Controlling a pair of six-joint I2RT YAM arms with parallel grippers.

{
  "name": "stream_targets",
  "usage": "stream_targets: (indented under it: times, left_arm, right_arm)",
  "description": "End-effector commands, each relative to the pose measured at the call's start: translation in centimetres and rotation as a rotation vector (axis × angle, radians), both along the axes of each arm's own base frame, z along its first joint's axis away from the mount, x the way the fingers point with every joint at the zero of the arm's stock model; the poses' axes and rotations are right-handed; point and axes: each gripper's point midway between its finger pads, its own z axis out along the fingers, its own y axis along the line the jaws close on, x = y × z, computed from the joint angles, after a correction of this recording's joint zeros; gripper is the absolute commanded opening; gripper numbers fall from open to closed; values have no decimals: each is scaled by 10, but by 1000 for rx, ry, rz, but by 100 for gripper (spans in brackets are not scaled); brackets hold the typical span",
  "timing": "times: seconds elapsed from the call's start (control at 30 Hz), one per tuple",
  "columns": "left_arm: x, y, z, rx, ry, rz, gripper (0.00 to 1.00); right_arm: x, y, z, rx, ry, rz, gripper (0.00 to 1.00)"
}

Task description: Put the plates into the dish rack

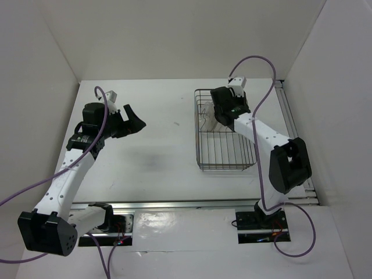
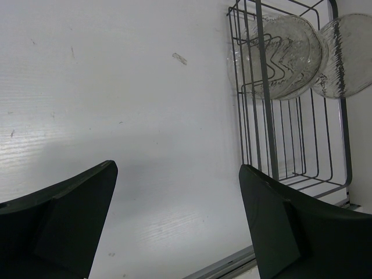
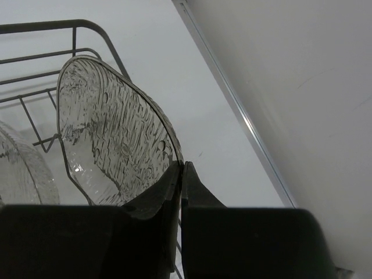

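Observation:
The dish rack (image 1: 226,167), a dark wire basket, stands on the right half of the table. My right gripper (image 1: 214,118) reaches into its far end and is shut on the rim of a clear textured plate (image 3: 110,139), which it holds on edge by the rack's rim (image 3: 52,25). The fingertips (image 3: 182,165) pinch the plate's edge. Another plate (image 3: 23,168) leans to its left. In the left wrist view, overlapping plates (image 2: 285,52) stand in the rack (image 2: 267,116) and the held plate (image 2: 349,55) shows at its right. My left gripper (image 1: 138,121) (image 2: 177,168) is open and empty over bare table.
White walls enclose the table on three sides. A metal rail (image 1: 296,133) runs along the right edge, a gap away from the rack, and another (image 1: 192,204) runs along the near edge in front of the arm bases.

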Motion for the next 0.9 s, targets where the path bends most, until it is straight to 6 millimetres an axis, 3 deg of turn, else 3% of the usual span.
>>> stream_targets:
  times: [0.0, 0.17, 0.2, 0.23, 0.47, 0.57, 0.6, 0.63, 0.67, 0.73, 0.8, 0.87]
  left_arm:
    - [4, -1, 26, -11, -70, -6, 100]
    - [2, 0, 27, -4, -74, -11, 100]
    - [2, 0, 27, -4, -74, -11, 100]
    - [2, 0, 27, -4, -74, -11, 100]
    - [1, -1, 27, -8, -74, -19, 100]
    - [1, -1, 27, -8, -74, -19, 100]
    - [2, 1, 27, -3, -74, -8, 100]
    - [2, 1, 27, -3, -74, -8, 100]
    - [3, 3, 26, 10, -78, -1, 100]
    - [3, 10, 28, 40, -70, 30, 100]
    - [7, 21, 33, 81, -70, 79, 100]
    - [8, 33, 38, 130, -63, 118, 100]
  right_arm:
    - [5, 8, 0, 20, -46, -5, 6]
    - [9, 11, -6, 29, -38, 2, 33]
    - [9, 11, -6, 29, -38, 2, 41]
    - [9, 13, -7, 34, -36, 9, 57]
    - [17, 24, -7, 85, -28, 55, 70]
    - [20, 32, 24, 178, -117, 132, 77]
    - [18, 33, 33, 194, -128, 148, 84]
    - [20, 42, 46, 242, -149, 204, 98]
    - [10, 44, 66, 283, -182, 238, 100]
    - [2, 66, 93, 398, -212, 382, 100]
    - [-23, 71, 127, 499, -260, 452, 100]
    - [-53, 57, 147, 541, -289, 428, 100]
